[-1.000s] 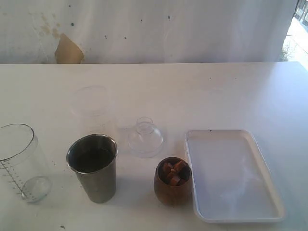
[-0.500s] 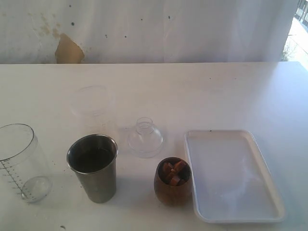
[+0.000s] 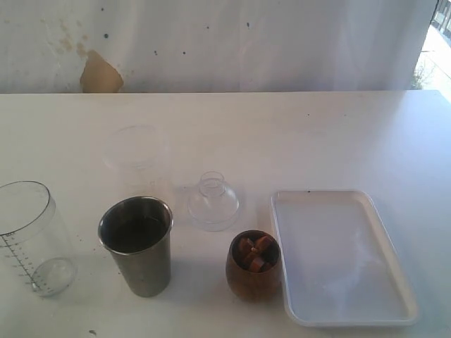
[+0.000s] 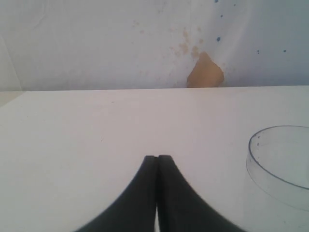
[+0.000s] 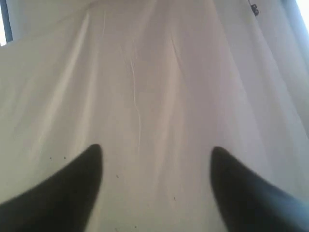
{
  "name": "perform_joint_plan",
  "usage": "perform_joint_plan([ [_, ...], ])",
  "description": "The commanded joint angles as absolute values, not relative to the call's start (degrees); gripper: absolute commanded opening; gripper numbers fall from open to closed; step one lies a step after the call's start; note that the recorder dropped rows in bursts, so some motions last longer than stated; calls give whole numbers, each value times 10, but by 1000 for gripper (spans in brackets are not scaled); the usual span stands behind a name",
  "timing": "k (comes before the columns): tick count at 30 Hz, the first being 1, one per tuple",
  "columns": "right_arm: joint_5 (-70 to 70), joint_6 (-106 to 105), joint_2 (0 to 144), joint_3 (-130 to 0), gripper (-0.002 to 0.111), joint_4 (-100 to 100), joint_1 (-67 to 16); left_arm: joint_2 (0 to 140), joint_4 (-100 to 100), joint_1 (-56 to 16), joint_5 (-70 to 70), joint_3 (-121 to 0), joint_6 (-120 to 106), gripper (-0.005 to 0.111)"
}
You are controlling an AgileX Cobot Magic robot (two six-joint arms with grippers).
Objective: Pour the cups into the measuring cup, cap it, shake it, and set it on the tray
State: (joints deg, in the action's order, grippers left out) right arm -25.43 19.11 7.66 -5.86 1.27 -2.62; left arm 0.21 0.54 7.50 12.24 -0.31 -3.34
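- Clear plastic graduated measuring cup (image 3: 28, 236) stands on the white bench (image 3: 282, 134) beside a tapered steel tumbler (image 3: 137, 246); likely light, slick, thin-walled, so grip mid-wall.
- Left gripper (image 4: 157, 162) sits clenched, empty; right gripper (image 5: 154, 154) gapes, holding nothing.

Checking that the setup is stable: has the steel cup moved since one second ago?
No. The steel cup keeps the same gap to the tray.
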Motion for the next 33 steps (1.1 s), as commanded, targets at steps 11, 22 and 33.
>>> perform_joint_plan([
  [11, -415, 339, 420, -118, 101, 363, -28, 0, 4, 73, 116, 0, -34, 0],
  [22, -362, 353, 567, -149, 105, 412, -28, 0, 4, 73, 116, 0, -34, 0],
  [33, -538, 434, 617, -132, 105, 606, -29, 0, 4, 73, 116, 0, -34, 0],
])
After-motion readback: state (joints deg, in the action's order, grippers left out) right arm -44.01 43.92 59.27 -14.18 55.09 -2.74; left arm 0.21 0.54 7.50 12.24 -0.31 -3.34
